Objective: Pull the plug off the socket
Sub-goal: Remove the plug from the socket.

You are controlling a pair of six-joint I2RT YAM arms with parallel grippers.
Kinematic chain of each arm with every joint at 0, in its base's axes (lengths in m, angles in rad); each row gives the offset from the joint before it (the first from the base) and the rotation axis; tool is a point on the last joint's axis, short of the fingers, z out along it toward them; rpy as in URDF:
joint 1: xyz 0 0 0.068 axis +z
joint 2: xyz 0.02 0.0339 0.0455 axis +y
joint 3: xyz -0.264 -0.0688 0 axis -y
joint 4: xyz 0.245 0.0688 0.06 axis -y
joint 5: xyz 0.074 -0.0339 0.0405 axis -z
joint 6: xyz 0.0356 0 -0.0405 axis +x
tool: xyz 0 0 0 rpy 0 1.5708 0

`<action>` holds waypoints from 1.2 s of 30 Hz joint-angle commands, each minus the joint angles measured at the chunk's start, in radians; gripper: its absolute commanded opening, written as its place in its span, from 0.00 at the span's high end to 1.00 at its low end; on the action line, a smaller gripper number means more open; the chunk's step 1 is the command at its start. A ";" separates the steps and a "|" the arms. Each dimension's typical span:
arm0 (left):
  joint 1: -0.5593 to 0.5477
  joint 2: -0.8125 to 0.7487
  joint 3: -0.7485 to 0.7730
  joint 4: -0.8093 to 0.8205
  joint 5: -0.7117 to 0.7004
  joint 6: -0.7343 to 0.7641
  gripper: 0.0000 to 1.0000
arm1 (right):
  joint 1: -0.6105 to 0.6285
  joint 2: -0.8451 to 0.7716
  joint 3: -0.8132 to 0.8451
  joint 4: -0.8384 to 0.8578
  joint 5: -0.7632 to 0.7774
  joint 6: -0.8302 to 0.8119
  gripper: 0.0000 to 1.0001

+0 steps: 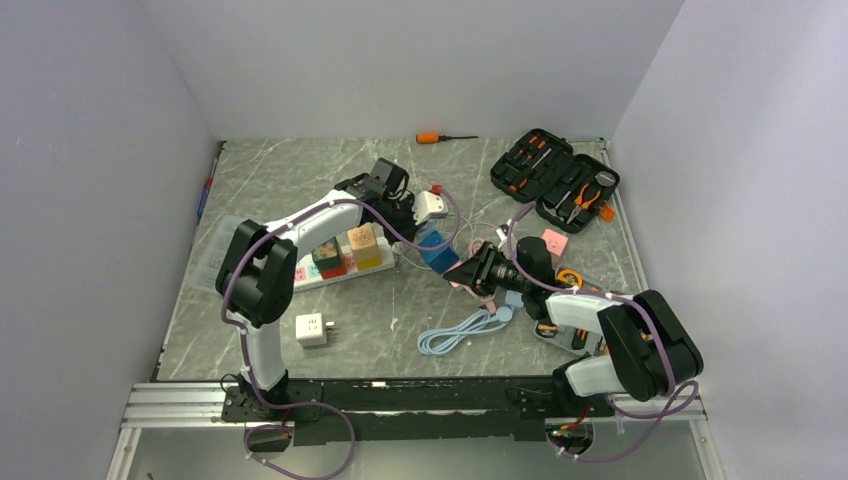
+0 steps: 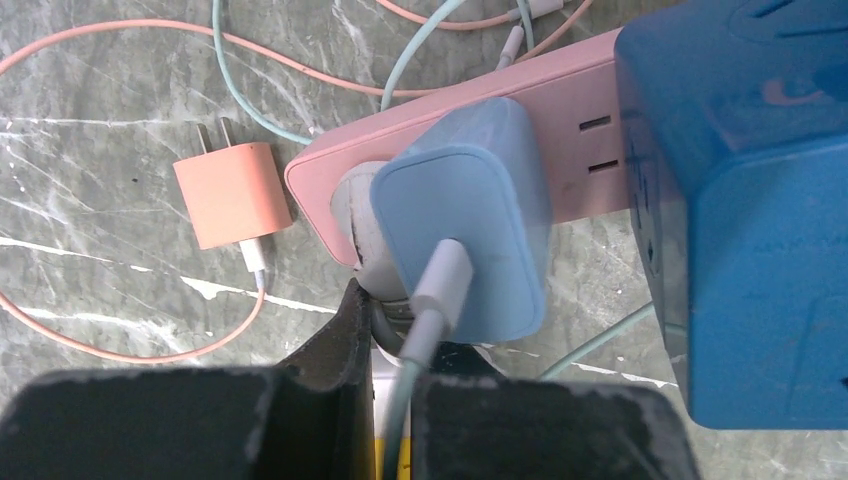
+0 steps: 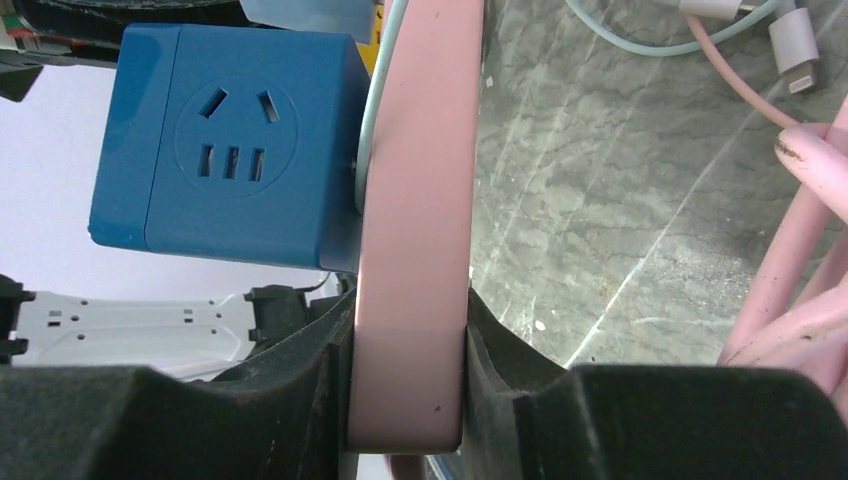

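A light blue plug (image 2: 470, 220) sits in the end of the pink socket strip (image 2: 580, 150). Its pale cable (image 2: 440, 290) runs down in front of my left gripper's (image 2: 400, 345) fingers, which are shut beside the plug body. My right gripper (image 3: 408, 390) is shut on the pink socket strip (image 3: 415, 200), clamping its two flat sides. In the top view both grippers meet mid-table, left gripper (image 1: 425, 235) and right gripper (image 1: 468, 272).
A dark blue cube adaptor (image 3: 225, 150) is plugged into the pink strip beside the plug. A loose pink charger (image 2: 230, 195) with its cable lies to the left. A white strip with coloured cubes (image 1: 340, 262), a white adaptor (image 1: 312, 329), a coiled cable (image 1: 455, 335) and a tool case (image 1: 555, 180) surround them.
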 commanded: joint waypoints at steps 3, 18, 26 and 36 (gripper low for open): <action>0.008 -0.051 0.059 -0.035 0.003 -0.117 1.00 | 0.010 -0.117 0.042 0.208 0.009 -0.138 1.00; 0.009 -0.202 0.007 0.039 -0.027 -0.252 1.00 | 0.010 -0.063 0.024 -0.004 0.246 -0.127 1.00; 0.010 -0.212 0.002 0.039 -0.027 -0.249 1.00 | 0.014 0.010 0.096 -0.199 0.297 -0.156 1.00; 0.012 -0.223 0.004 0.029 -0.016 -0.250 1.00 | 0.025 0.089 0.162 -0.368 0.385 -0.189 1.00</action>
